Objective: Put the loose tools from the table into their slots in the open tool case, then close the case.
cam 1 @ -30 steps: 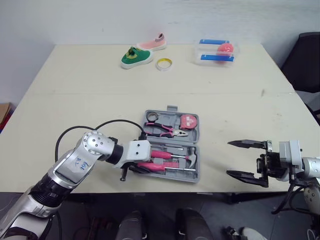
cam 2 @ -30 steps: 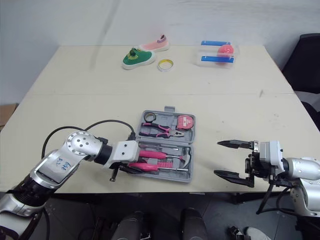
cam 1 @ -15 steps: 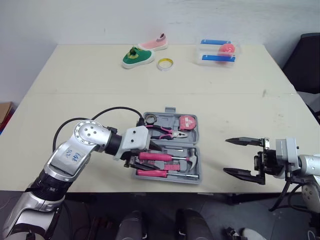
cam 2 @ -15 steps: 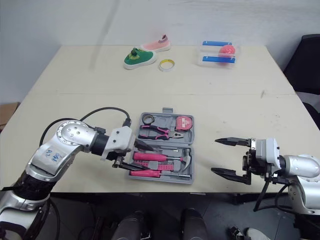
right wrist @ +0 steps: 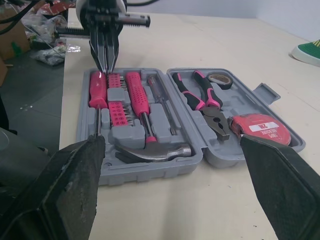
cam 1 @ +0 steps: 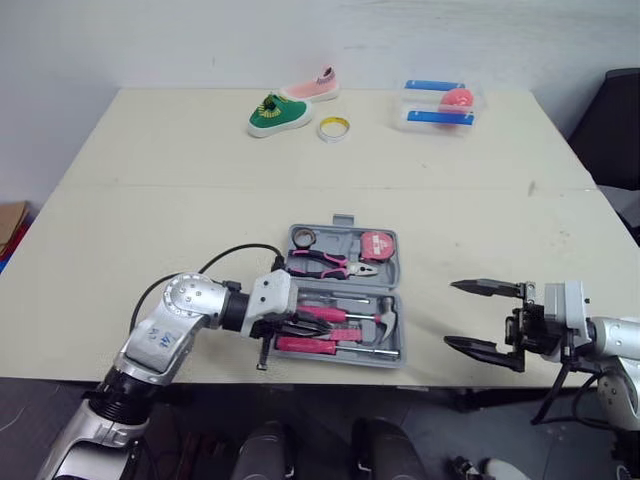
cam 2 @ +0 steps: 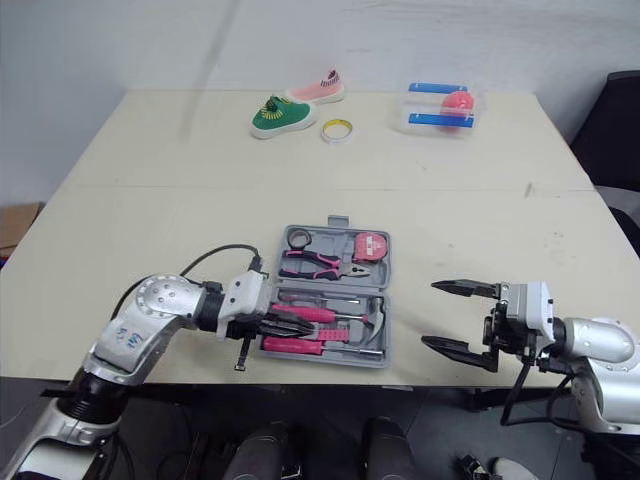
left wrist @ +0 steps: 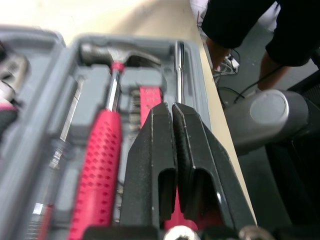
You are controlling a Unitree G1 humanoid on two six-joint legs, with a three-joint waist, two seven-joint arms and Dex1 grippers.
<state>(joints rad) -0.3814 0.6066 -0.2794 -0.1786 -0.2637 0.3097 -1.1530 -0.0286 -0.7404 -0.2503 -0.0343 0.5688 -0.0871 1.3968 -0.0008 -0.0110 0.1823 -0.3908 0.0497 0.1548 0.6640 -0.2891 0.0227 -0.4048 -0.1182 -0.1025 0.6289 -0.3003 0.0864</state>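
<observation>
Your left gripper (cam 1: 300, 326), fingers closed on nothing, sits over the pink-handled screwdriver (cam 1: 305, 345) at 6 o'clock in the open tool case (cam 1: 395, 268): press straight down. Right gripper (cam 1: 452, 315), at 3 o'clock, gapes empty

pale beige table (cam 1: 150, 200), centre, under even light; plain white wall (cam 1: 200, 40) at 12 o'clock; black chair (cam 1: 612, 120) at 3 o'clock; brown box (cam 1: 8, 225) at 9 o'clock; dark grey floor (cam 1: 25, 412) at 7 o'clock.

Open tool case (cam 1: 345, 219) sits on the counter (cam 1: 150, 200), near its front edge. Left tool (cam 1: 305, 327) lies over the case's 8 o'clock corner. Right tool (cam 1: 452, 314) is well apart at 3 o'clock. Shoes (cam 1: 277, 112), tape ring (cam 1: 331, 127) and container (cam 1: 441, 105) lie far off at 12 o'clock.
</observation>
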